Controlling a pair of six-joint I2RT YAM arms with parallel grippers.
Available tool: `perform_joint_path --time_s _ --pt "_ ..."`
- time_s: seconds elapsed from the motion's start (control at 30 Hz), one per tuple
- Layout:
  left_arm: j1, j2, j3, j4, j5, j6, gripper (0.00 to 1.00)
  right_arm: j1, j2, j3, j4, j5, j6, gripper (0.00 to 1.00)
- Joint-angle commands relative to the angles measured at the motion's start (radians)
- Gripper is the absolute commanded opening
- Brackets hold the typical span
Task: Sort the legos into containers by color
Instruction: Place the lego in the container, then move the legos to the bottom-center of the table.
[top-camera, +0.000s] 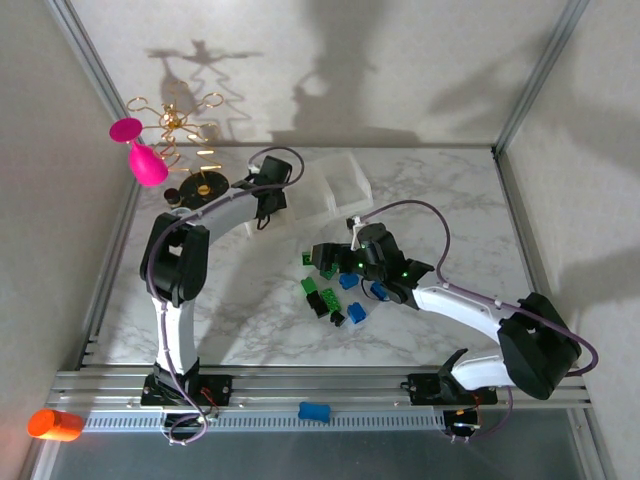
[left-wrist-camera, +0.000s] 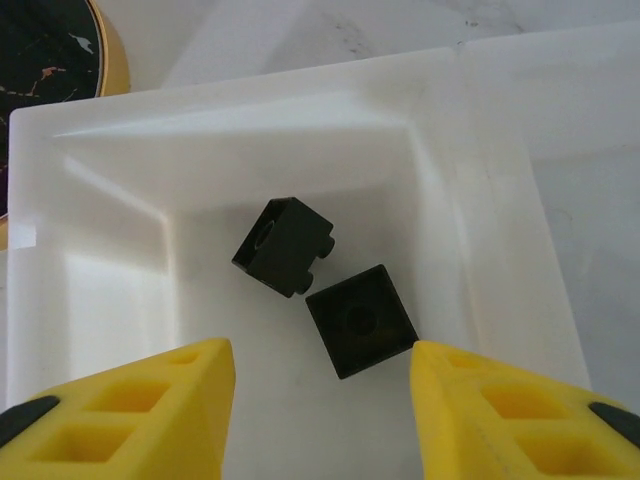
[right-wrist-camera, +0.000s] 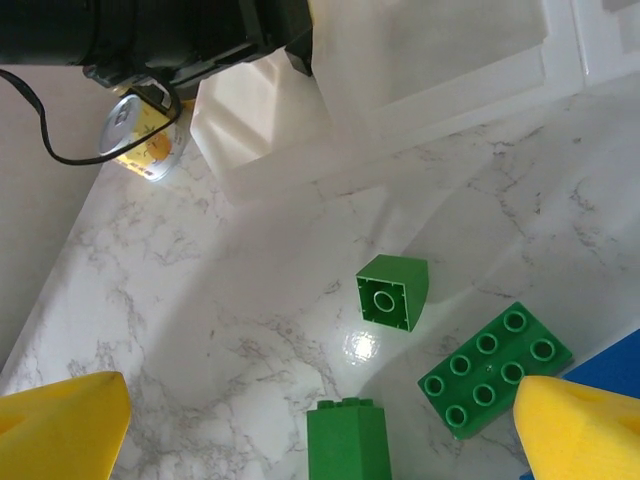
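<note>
I see a white marble table (top-camera: 450, 200) boxed in by plain pale walls (top-camera: 420, 60), with metal posts (top-camera: 540, 75) at the back corners. A slotted rail (top-camera: 330, 385) lines the near edge. Hard light throws sharp shadows (top-camera: 335, 60) on the back wall.

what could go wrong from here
1. The right gripper hangs open over a green cube and a green plate lying close together, with a blue brick beside the plate; closing could nudge a neighbour or catch the wrong colour.
2. The left gripper is open above the tray compartment holding two black bricks; with the left arm over the tray, a green delivery there could collide.
</note>
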Motion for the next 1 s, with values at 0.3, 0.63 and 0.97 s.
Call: perform_joint_path --time_s 0.3,0.63,0.97 --pt "-0.025 -0.329 -0.21 0.015 0.107 -0.023 0.5 -0.009 -0.026 0.041 -0.077 0.059 -0.022 0.99" --pt "-0.14 -0.571 -0.47 0.022 0.139 -0.135 0.5 -0.01 -0.066 -0.014 -0.138 0.046 -0.005 0.99" --pt "-0.32 -0.66 -0.601 -0.023 0.139 -0.294 0.53 -0.011 -0.138 -0.09 -0.243 0.013 -0.001 0.99"
